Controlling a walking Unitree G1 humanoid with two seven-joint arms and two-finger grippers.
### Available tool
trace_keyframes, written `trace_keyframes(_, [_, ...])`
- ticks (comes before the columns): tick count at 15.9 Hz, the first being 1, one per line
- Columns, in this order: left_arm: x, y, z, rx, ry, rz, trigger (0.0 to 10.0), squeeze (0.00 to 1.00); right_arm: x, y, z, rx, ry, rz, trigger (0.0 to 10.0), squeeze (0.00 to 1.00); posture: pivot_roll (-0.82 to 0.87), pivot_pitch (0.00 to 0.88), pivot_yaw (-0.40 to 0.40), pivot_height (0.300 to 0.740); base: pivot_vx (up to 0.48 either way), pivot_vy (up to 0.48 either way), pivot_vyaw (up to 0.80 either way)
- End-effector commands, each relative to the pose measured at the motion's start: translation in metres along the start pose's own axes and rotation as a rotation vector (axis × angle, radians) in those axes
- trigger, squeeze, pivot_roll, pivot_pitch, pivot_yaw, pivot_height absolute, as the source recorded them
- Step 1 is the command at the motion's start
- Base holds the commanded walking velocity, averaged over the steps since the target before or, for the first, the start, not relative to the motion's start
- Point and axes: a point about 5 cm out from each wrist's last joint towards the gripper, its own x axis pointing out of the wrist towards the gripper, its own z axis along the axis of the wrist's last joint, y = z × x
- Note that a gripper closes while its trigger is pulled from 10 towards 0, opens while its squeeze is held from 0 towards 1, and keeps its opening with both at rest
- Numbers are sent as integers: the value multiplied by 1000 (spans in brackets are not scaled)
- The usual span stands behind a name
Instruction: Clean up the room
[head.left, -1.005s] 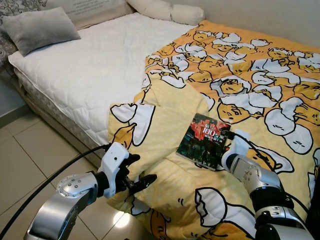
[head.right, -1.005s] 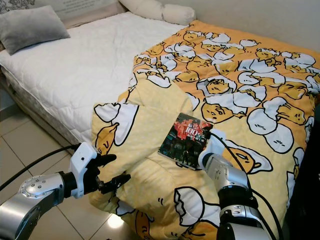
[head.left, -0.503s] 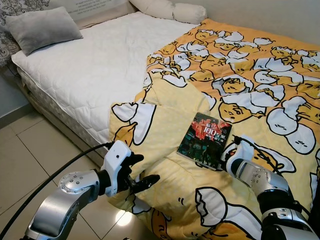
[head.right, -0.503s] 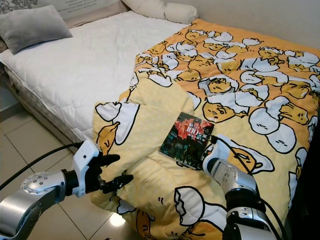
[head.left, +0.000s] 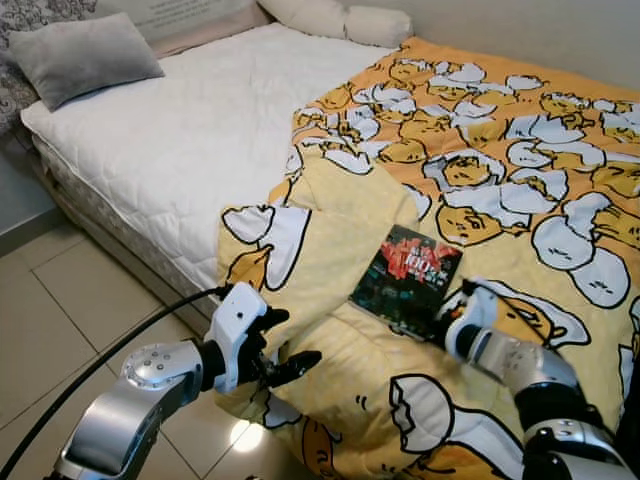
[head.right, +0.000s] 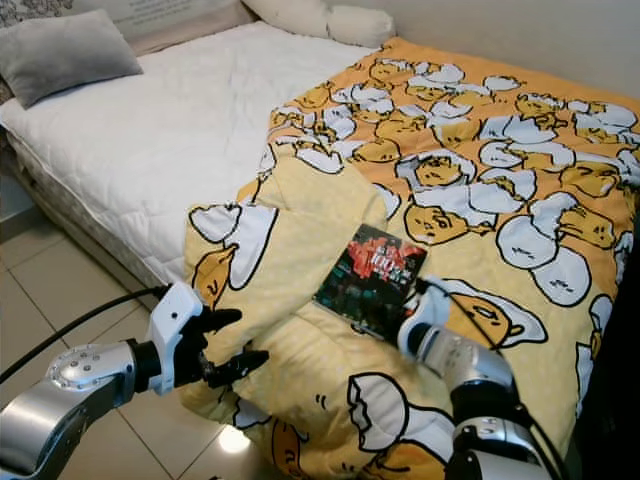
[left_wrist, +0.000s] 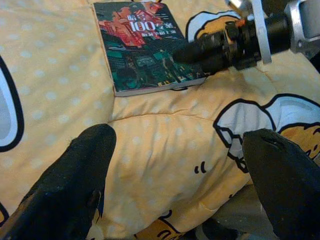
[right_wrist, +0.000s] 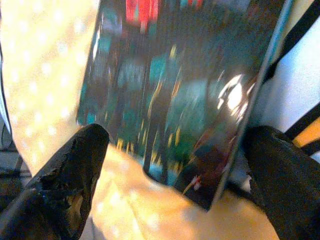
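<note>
Book lies flat on the yellow egg-print duvet on the bed — right tool spread wide at its near edge; left tool open, off the duvet's hanging corner.

open white mattress left of rumpled duvet

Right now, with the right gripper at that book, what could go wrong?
The right gripper is open at the book's near corner; on the soft, folded duvet the book may slide away or sink instead of being gripped. The fingers could also catch duvet fabric.
</note>
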Motion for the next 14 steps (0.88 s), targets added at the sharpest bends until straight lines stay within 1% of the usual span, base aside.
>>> trace_keyframes(1, [-1,1,-2,16,13,10,10000,467,4,-3,-9,-35,38,-44,10000,0,-129,0,6,740,0,0,0])
trace_keyframes(3, [-1,2,-2,18,19,19,10000,467,6,-9,-11,-42,26,-115,10000,0,-125,0,8,740,0,0,0])
trace_keyframes(4, [-2,3,-3,17,24,22,10000,467,7,-14,-15,-32,22,-161,10000,0,-126,0,13,740,0,0,0])
trace_keyframes(5, [-3,3,-4,19,30,23,10000,467,8,-18,-18,-40,23,-202,10000,0,-125,0,15,740,0,0,0])
trace_keyframes(6, [-3,3,-5,24,40,23,10000,471,9,-19,-20,-36,22,-205,10000,0,-122,0,24,740,0,0,0])
trace_keyframes(7, [-3,4,-8,41,68,15,10000,471,11,-16,-24,16,29,-175,10000,0,-122,0,29,740,0,0,0])
trace_keyframes(8, [-3,4,-10,50,81,11,10000,471,12,-14,-26,41,34,-159,10000,0,-122,0,29,740,0,0,0])
trace_keyframes(9, [-3,4,-10,37,73,14,10000,471,14,-14,-32,43,43,-168,10000,0,-116,0,38,740,0,0,0])
trace_keyframes(10, [-3,4,-10,36,71,14,10000,471,15,-15,-35,43,46,-182,10000,0,-116,0,38,740,0,0,0])
trace_keyframes(11, [-3,5,-10,39,75,17,10000,471,14,-21,-41,30,42,-254,10000,0,-106,0,34,740,0,0,0])
trace_keyframes(12, [-4,6,-9,41,76,22,10000,471,16,-20,-41,120,16,-245,10000,0,-101,1,34,740,0,0,0])
trace_keyframes(13, [-4,6,-9,43,75,24,10000,471,16,-18,-40,156,6,-227,10000,0,-101,1,34,740,0,0,0])
trace_keyframes(14, [-4,7,-8,34,65,30,10000,471,20,-2,-32,251,-16,-89,10000,0,-102,2,38,740,0,0,0])
